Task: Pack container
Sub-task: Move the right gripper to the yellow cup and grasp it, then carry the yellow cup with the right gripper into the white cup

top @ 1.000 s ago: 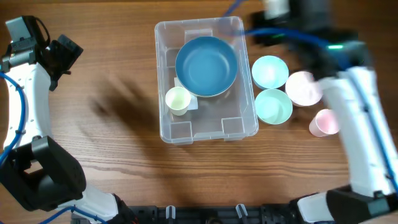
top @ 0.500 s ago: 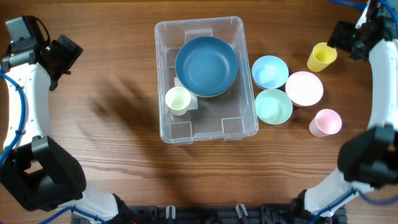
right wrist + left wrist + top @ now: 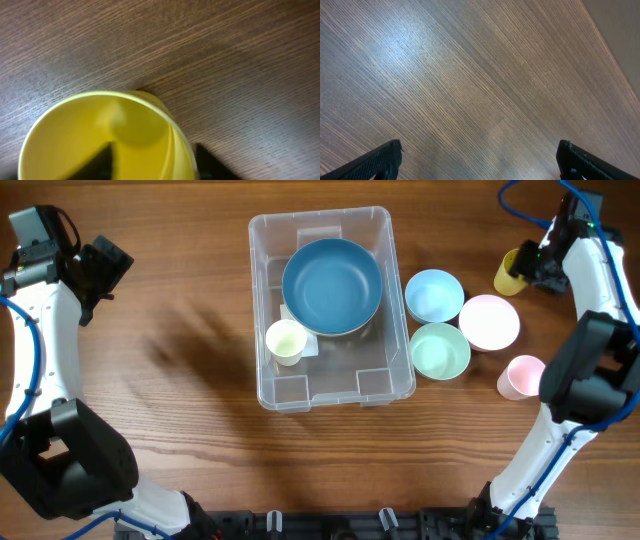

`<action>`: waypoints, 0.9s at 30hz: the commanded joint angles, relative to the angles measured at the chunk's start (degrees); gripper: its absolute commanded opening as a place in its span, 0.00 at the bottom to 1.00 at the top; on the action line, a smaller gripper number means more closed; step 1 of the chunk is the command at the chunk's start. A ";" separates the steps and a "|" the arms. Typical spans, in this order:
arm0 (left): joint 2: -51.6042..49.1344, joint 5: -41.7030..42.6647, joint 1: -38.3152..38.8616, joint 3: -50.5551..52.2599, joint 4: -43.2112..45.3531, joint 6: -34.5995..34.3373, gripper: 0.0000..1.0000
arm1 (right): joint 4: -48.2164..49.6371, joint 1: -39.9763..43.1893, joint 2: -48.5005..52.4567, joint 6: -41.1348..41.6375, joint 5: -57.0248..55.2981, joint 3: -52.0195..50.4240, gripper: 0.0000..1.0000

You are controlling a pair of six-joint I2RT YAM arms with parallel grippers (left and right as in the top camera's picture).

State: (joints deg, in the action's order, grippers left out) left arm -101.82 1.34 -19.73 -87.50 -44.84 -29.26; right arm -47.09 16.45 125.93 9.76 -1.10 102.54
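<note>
The clear container (image 3: 262, 310) stands mid-table and holds a large blue bowl (image 3: 331, 285) and a pale yellow-green cup (image 3: 286, 340). A yellow cup (image 3: 510, 272) stands upright on the table at the back right. My right gripper (image 3: 535, 268) is at that cup. In the right wrist view the yellow cup (image 3: 100, 135) fills the lower frame, with my right gripper (image 3: 155, 160) astride its wall: one finger inside, one outside, and a gap still showing inside. My left gripper (image 3: 105, 265) hangs wide open over bare wood at the far left, its fingers (image 3: 380, 160) holding nothing.
Right of the container sit a light blue bowl (image 3: 433, 295), a mint bowl (image 3: 440, 351), a pink bowl (image 3: 488, 321) and a pink cup (image 3: 522, 376). The right arm runs down the table's right side.
My right arm swung from above the bowls to the back right and came down on the yellow cup, its jaws narrowing. The left arm has not moved.
</note>
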 commanded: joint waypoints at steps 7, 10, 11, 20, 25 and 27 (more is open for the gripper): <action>-0.42 0.07 -0.15 -0.57 -0.02 0.26 1.00 | -0.98 -0.22 -4.37 0.48 1.22 1.90 0.04; -0.44 0.07 -0.15 -0.57 -0.02 0.26 1.00 | -2.32 -0.90 -9.40 -1.09 3.41 2.43 0.04; -0.42 0.07 -0.15 -0.57 -0.02 0.26 1.00 | -2.62 -1.57 -12.02 -2.54 5.95 2.45 0.04; -0.44 0.07 -0.15 -0.57 -0.02 0.26 1.00 | -7.80 -15.76 -28.52 -9.20 11.74 2.45 0.04; -0.44 0.07 -0.15 -0.57 -0.02 0.26 1.00 | -11.30 -29.33 -29.09 -12.48 12.39 1.97 0.04; -0.44 0.07 -0.15 -0.57 -0.02 0.26 1.00 | -11.50 -34.58 -28.37 -12.79 12.09 0.74 0.04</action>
State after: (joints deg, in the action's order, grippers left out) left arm -101.82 1.34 -19.73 -87.50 -44.84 -29.26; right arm -58.04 -11.33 95.29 -0.23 9.67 105.12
